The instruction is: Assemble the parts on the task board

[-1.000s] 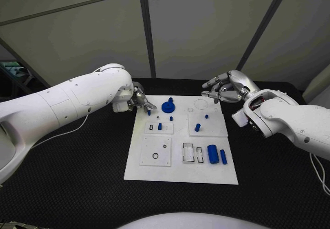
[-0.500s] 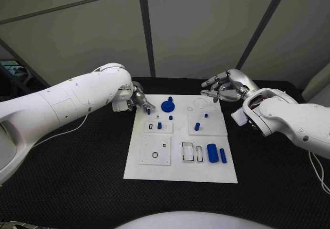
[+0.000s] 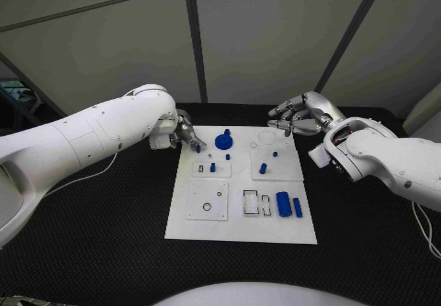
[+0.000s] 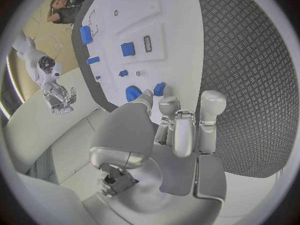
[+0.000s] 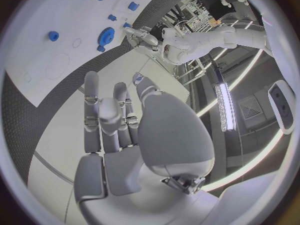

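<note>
The white task board [image 3: 241, 224] lies in the middle of the table. My left hand [image 3: 187, 136] hovers at its far left corner and holds nothing, with a small blue peg [image 3: 197, 148] [image 4: 159, 89] standing by its fingertips. Right beside it stands a blue gear [image 3: 225, 140] [image 4: 132, 92]. My right hand [image 3: 299, 118] floats over the far right corner with its fingers apart and nothing in them. Small blue pegs [image 3: 213, 167] [image 3: 264, 169] stand in the board's raised plates. A thick blue cylinder [image 3: 284, 205] and a thin one [image 3: 297, 208] lie near the right edge.
Black textured table [image 3: 92, 242] surrounds the board on all sides. Open rectangular slots [image 3: 251, 201] sit beside the cylinders, and a plate with a small ring [image 3: 208, 201] lies on the board's left half. The right wrist view shows the gear [image 5: 106, 36] and the left hand [image 5: 140, 35].
The left hand has barely moved, and the small peg is still in its place on the board. The right hand has stayed in place.
</note>
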